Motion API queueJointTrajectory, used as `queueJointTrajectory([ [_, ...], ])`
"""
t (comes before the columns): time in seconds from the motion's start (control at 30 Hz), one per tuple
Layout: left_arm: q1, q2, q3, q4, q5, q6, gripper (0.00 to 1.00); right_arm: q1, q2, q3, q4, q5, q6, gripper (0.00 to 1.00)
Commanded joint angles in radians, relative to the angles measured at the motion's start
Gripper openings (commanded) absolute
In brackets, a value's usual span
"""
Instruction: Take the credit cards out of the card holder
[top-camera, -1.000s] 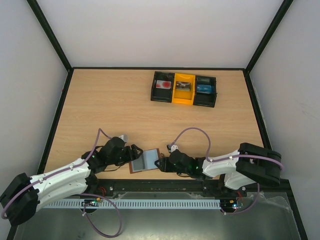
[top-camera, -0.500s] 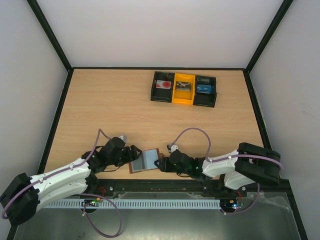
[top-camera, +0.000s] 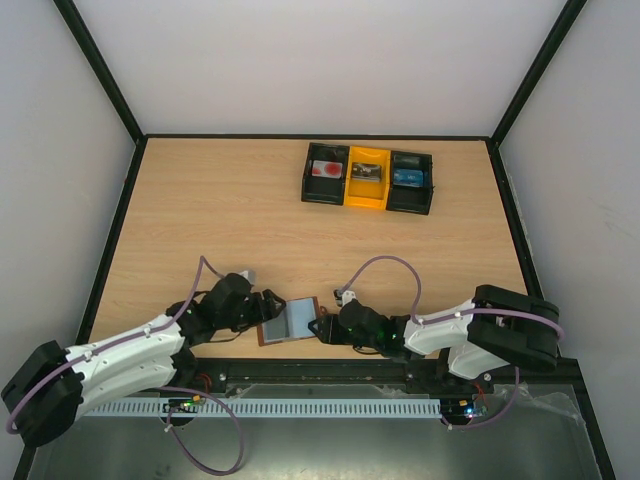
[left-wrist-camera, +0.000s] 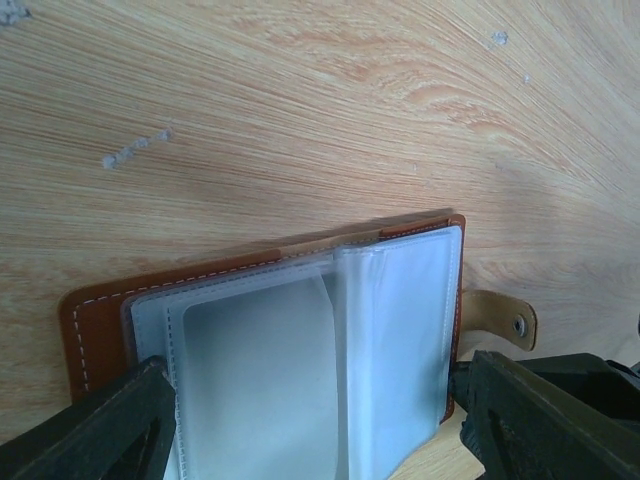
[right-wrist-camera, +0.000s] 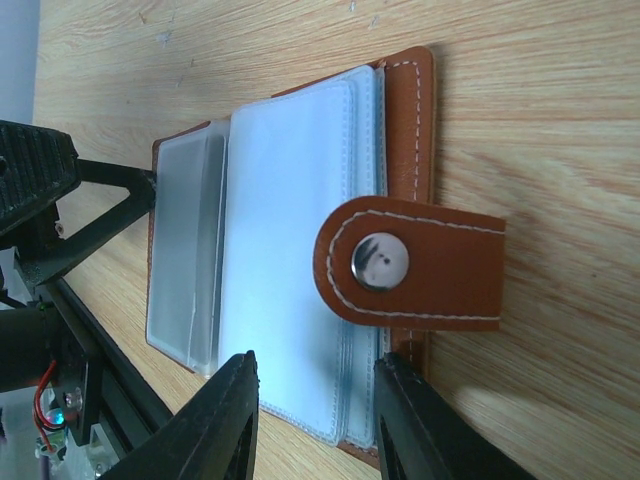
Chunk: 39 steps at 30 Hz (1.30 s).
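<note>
With the left jaws spread wide astride the open card holder (top-camera: 290, 322) and the right jaws half spread beside its snap tab (right-wrist-camera: 410, 262), nothing being pinched, hardly anything has been altered in the last second, the holder being kept at the bench's (top-camera: 230, 220) near edge, its sleeves (left-wrist-camera: 400, 320) seemingly empty, so removal is judged nearly complete.
</note>
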<state>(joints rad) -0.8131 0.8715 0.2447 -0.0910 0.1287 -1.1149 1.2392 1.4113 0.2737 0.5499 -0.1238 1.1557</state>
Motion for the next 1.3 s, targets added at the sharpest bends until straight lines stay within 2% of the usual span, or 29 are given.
queueJointTrajectory([
  [0.0,0.005,0.012,-0.014,0.036,0.023,0.001,0.81,0.014,0.031,-0.034,-0.022,0.019,0.019,0.33],
  [0.3,0.002,0.015,-0.024,0.216,0.156,-0.061,0.80,0.014,0.007,-0.059,0.016,0.039,0.027,0.33],
  [0.5,-0.019,-0.002,-0.007,0.265,0.169,-0.103,0.80,0.017,-0.018,-0.065,0.017,0.043,0.025,0.32],
  [0.67,-0.055,0.051,-0.006,0.351,0.175,-0.119,0.80,0.019,-0.034,-0.068,0.002,0.057,0.028,0.32],
  [0.83,-0.088,0.136,0.026,0.432,0.197,-0.106,0.80,0.019,-0.085,-0.054,-0.076,0.095,0.012,0.34],
  [0.97,-0.091,0.184,0.060,0.421,0.206,-0.060,0.75,0.019,-0.193,0.015,-0.326,0.201,-0.059,0.40],
  [1.07,-0.078,0.124,0.040,0.360,0.123,-0.033,0.73,0.019,-0.314,0.045,-0.445,0.247,-0.088,0.41],
  [1.27,0.020,0.037,-0.074,0.419,0.179,-0.063,0.70,0.019,-0.432,0.053,-0.465,0.261,-0.090,0.41],
])
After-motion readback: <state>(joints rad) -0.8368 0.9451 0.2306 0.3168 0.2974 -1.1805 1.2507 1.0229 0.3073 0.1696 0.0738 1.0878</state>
